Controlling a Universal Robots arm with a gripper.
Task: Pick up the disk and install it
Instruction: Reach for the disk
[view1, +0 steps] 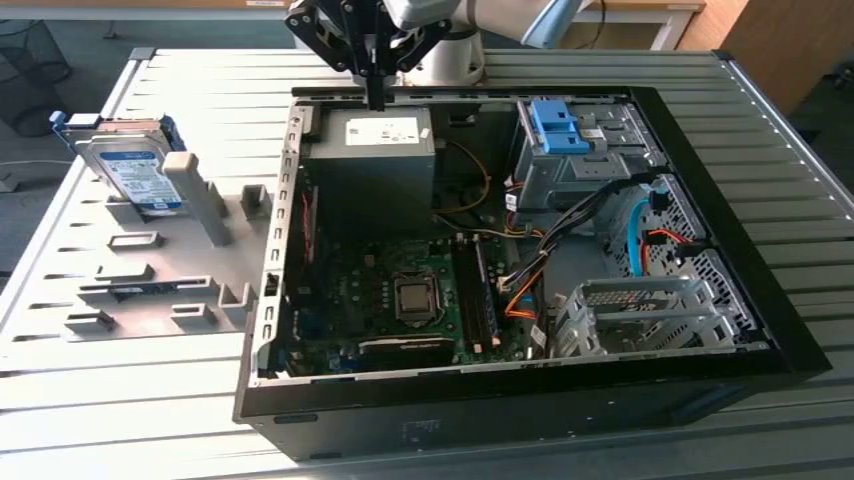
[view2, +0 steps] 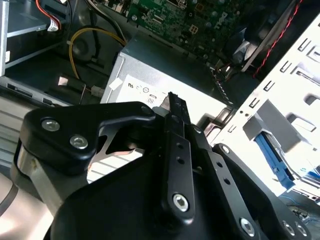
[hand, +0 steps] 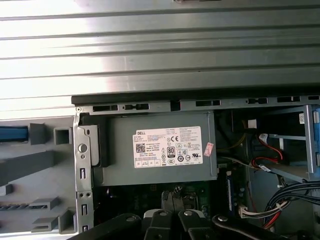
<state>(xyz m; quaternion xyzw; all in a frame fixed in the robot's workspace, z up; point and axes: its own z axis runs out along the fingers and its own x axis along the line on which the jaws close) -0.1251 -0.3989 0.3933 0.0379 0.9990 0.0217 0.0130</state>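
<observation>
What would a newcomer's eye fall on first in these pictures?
First, the big open computer case lying on the metal table. Next, the black gripper, shut and empty, hanging over the grey box at the case's far end in the exterior view. Then the disk, standing on edge in a grey rack on the exterior view's left.

Ribbed metal table (view1: 774, 150), matt black gripper (view1: 376, 98), silver metal disk (view1: 134, 172), matt grey metal box (hand: 117, 150), paper sticker (hand: 167, 147)
</observation>
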